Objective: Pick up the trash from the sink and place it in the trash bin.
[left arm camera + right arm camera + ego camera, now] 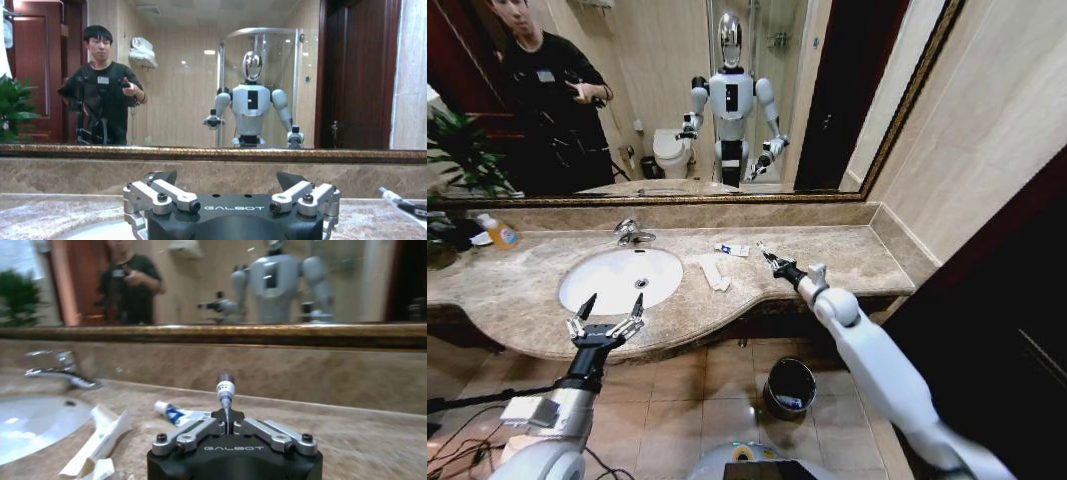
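The white oval sink (607, 285) is set in the marble counter. My left gripper (612, 304) hovers open over its near rim, with nothing between the fingers (160, 192). Over the counter to the right of the sink, my right gripper (773, 261) is shut on a small white tube of trash (225, 389) that sticks up from its closed fingertips. More trash lies on the counter: a white tube with blue print (733, 249) (179, 413) and a crumpled white paper strip (712, 272) (100, 440). The dark round trash bin (789, 387) stands on the tiled floor below the counter.
A chrome tap (632, 233) stands behind the sink. A yellow-orange bottle (499, 233) and a green plant (462, 150) are at the far left. A mirror runs along the back wall. A dark door frame is to the right.
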Robot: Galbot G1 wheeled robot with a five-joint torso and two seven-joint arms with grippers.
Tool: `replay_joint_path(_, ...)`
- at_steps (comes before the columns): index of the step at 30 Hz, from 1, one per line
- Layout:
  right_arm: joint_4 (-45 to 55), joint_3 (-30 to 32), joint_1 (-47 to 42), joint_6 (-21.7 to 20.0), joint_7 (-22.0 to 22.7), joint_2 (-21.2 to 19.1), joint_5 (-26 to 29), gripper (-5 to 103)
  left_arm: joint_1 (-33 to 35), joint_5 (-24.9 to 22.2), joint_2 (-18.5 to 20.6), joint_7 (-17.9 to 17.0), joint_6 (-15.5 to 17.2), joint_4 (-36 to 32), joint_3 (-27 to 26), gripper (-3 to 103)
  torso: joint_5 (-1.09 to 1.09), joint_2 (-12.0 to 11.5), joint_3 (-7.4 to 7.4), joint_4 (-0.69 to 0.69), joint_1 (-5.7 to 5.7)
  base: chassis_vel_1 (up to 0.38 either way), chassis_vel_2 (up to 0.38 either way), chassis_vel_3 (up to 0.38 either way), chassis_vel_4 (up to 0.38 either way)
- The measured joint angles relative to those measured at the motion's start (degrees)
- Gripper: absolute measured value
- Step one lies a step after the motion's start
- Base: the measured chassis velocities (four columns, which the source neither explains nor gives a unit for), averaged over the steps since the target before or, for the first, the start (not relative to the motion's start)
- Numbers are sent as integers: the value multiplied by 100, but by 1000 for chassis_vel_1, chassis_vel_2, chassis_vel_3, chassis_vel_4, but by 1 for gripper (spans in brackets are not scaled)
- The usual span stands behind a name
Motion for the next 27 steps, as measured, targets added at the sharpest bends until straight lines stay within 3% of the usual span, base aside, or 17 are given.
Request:
replay_joint_path(5, 340, 122, -543, 470, 502, 294, -261, 1, 0, 0, 0, 0, 0, 0, 0, 100, -1, 0, 0, 0, 0, 0, 0, 0, 0)
replay_joint_path(7, 351, 155, -622, 606, 516, 346, -304, 1, 0, 0, 0, 0, 0, 0, 0, 100, 0, 0, 0, 0, 0, 0, 0, 0, 0)
replay_joint_path(8, 354, 282, -812, 978, 506, 493, -511, 1, 0, 0, 1, 1, 0, 0, 0, 100, 0, 0, 0, 1, 0, 0, 0, 0, 0)
replay_joint_path(16, 454, 787, -1692, 1626, 400, 933, -1107, 1, 0, 0, 0, 0, 0, 0, 0, 100, 0, 0, 0, 0, 0, 0, 0, 0, 0)
replay_joint_path(22, 269, 892, -2124, 2318, 822, 981, -1338, 1, 0, 0, 0, 0, 0, 0, 0, 100, 0, 0, 0, 0, 0, 0, 0, 0, 0)
replay_joint_path(27, 8, 1045, -2448, 2633, 870, 982, -1364, 1, 0, 0, 0, 0, 0, 0, 0, 100, 1, 0, 0, 0, 0, 0, 0, 0, 0)
